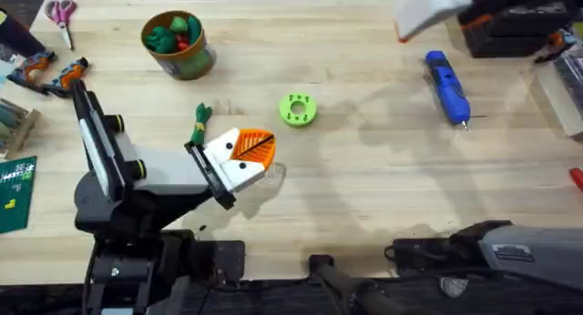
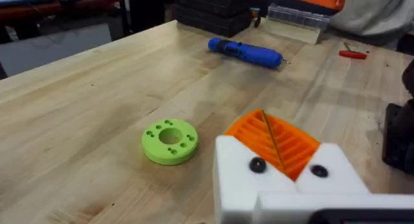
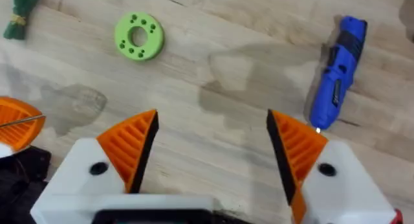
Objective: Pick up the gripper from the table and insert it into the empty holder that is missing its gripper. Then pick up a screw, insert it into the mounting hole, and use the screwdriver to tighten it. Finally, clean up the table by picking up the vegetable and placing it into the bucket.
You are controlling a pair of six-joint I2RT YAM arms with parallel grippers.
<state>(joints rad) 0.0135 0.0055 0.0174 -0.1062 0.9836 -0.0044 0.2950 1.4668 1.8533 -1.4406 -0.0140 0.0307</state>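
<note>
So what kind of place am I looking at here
Likely a robotics lab workbench: a pale wooden table holding a blue electric screwdriver, a green disc with holes, scissors and a green circuit board at its edge.

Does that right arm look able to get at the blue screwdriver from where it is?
Probably yes: the right pincer is open, and the screwdriver lies alone on bare table just ahead, with nothing between them.

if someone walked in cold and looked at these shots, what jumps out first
Probably the left gripper low over the middle of the table, its orange pads pressed together. Just beyond it lies a bright green disc with holes, and far off to the right the blue screwdriver lies flat on the wood. At the back left, the bucket of toy vegetables adds colour, with the vegetable lying beside the left gripper.
</note>
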